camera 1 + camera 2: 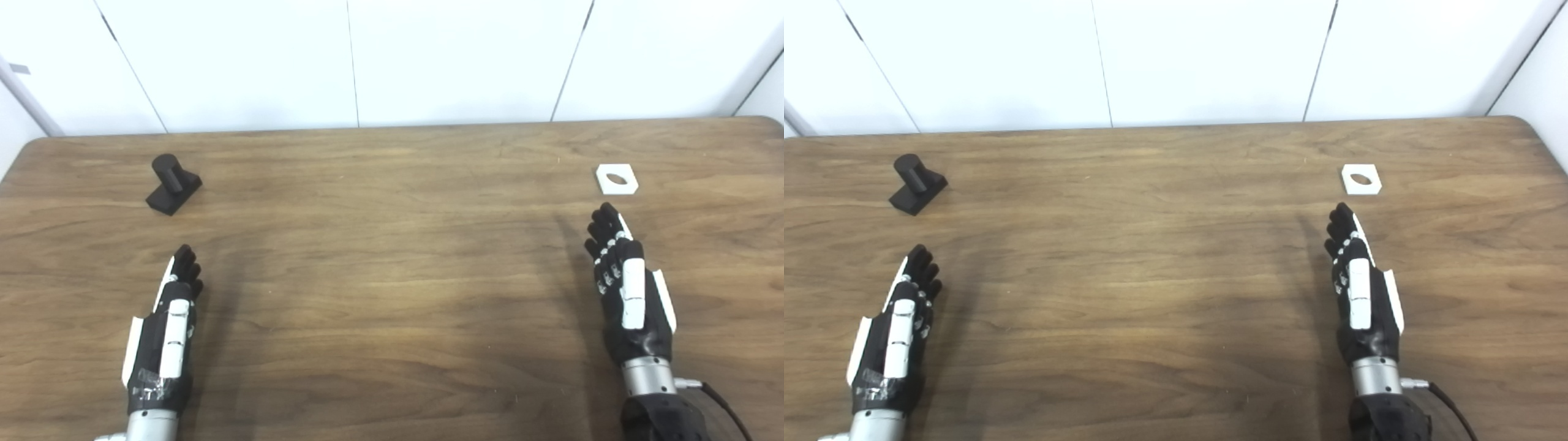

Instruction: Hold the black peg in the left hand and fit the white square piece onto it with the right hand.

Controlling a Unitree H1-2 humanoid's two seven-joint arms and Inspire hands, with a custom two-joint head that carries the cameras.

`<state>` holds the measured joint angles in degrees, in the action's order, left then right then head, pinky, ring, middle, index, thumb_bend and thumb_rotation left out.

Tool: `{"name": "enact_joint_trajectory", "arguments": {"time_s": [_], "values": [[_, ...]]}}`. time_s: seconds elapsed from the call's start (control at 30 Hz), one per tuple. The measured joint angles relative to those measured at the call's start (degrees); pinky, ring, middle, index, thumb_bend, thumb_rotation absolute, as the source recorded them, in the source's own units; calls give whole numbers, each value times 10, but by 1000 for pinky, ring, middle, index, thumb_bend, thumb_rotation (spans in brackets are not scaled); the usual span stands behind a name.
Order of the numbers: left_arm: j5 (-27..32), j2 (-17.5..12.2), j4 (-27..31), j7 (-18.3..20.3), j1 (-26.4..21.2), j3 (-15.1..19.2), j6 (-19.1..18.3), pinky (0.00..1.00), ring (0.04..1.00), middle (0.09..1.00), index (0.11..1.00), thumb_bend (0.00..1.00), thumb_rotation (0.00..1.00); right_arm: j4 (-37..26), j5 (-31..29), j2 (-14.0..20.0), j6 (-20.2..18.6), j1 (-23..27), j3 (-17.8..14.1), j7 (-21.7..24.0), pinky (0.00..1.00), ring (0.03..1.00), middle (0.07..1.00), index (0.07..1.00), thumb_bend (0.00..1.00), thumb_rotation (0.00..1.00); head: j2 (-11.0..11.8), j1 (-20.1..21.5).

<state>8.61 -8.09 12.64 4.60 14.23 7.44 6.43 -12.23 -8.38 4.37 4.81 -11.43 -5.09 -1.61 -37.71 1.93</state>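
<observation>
The black peg [173,184] stands on its rectangular black base on the wooden table [392,245], at the far left. A white square piece [617,179] with a round hole lies flat at the far right. My left hand [166,331] hovers near the front left, open, fingers stretched forward, well short of the peg. My right hand [625,288] is open too, fingers straight, its fingertips just short of the white piece. Neither hand holds anything.
White wall panels [392,61] rise behind the table's far edge. The table's rounded far corners show at left and right. A black cable [726,407] trails from the right wrist.
</observation>
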Motion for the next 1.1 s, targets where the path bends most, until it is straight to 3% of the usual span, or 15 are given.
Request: {"name": "enact_joint_trajectory", "arguments": {"time_s": [0.33,0.5,0.7,0.77,0.9,1.1], "values": [[0,0,0,0,0,0,0,1000,1000,1000,997,430,861,0,-2,0,1,0,-2,0,973,955,951,941,500,1000,0,-3],[-3,1,0,0,0,-2,0,1000,999,999,1000,453,852,1,-4,1,1,0,-2,4,999,972,968,960,512,1000,9,-34],[-18,5,0,-6,2,-10,5,1000,990,991,984,446,852,7,-18,4,13,0,-9,15,1000,982,970,959,558,971,41,-109],[-24,6,0,-11,2,-14,5,1000,987,984,980,463,848,9,-24,6,25,0,-11,22,1000,992,980,967,571,955,45,-114],[-41,8,-1,-19,3,-22,14,991,970,966,965,481,838,13,-40,8,35,0,-16,41,1000,990,979,969,554,974,80,-150],[-52,10,-7,-24,3,-28,34,1000,973,968,959,481,826,21,-50,9,49,2,-22,57,990,970,966,955,594,971,104,-167]]}}
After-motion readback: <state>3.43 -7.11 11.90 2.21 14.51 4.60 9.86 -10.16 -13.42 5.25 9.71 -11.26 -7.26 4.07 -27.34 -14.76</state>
